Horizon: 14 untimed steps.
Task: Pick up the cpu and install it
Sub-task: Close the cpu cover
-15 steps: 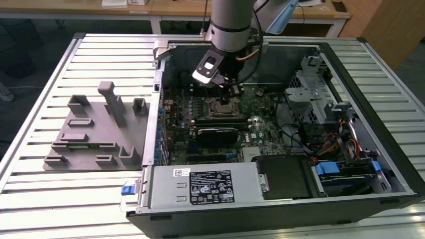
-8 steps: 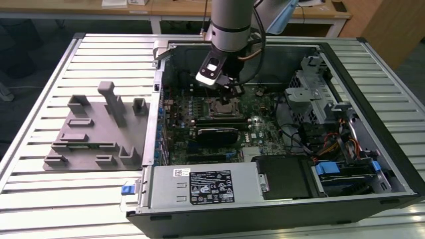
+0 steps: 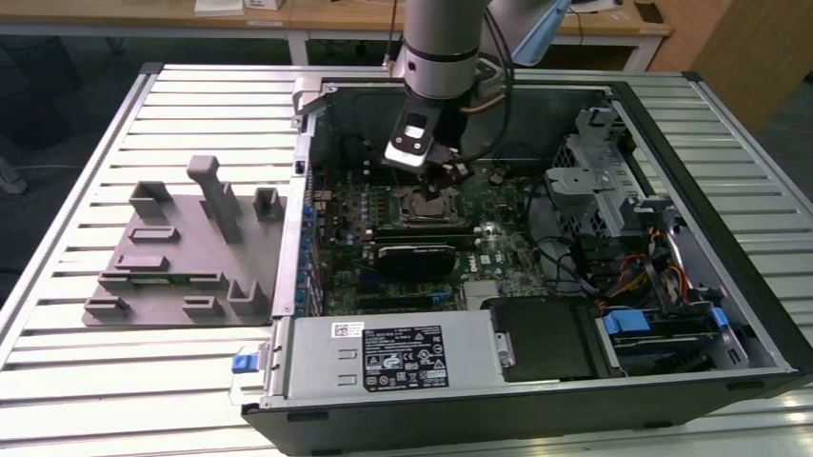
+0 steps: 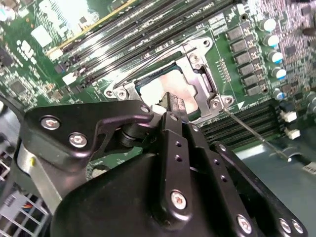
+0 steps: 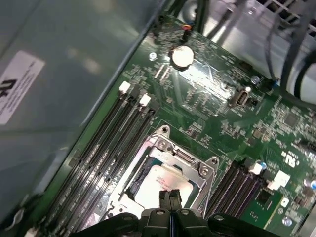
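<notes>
Gripper (image 5: 169, 197) closed over socket (image 5: 205, 170); cpu (image 5: 160, 183) seated.
In the exterior view I read, left to right: grey fixture tray (image 3: 178, 257) at nine o'clock of the socket, then the cpu flat in its frame, at six o'clock directly beneath my fingertips. These are pressed together, holding nothing. Contact I cannot confirm.

Little legible anywhere. Black label (image 3: 406, 359) and white sticker (image 3: 348, 330) on the near power supply (image 3: 315, 367): print too fine. White label (image 5: 19, 85) on the case wall (image 5: 84, 54): cropped.
</notes>
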Tool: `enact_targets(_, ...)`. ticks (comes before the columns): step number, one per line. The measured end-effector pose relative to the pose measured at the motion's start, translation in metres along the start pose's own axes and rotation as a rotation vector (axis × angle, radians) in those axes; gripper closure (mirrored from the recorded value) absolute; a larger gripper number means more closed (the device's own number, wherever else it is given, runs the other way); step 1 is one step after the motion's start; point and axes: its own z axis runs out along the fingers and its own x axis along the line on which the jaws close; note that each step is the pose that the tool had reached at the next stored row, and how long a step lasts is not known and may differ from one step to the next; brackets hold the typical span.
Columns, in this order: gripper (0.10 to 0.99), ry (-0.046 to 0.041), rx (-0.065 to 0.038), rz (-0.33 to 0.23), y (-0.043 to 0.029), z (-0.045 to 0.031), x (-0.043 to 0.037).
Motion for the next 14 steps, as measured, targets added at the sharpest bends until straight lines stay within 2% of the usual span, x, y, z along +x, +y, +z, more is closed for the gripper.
enact_targets(14, 0.980, -0.0075, -0.002, -0.219, -0.0002, 0.0003, 0.0001)
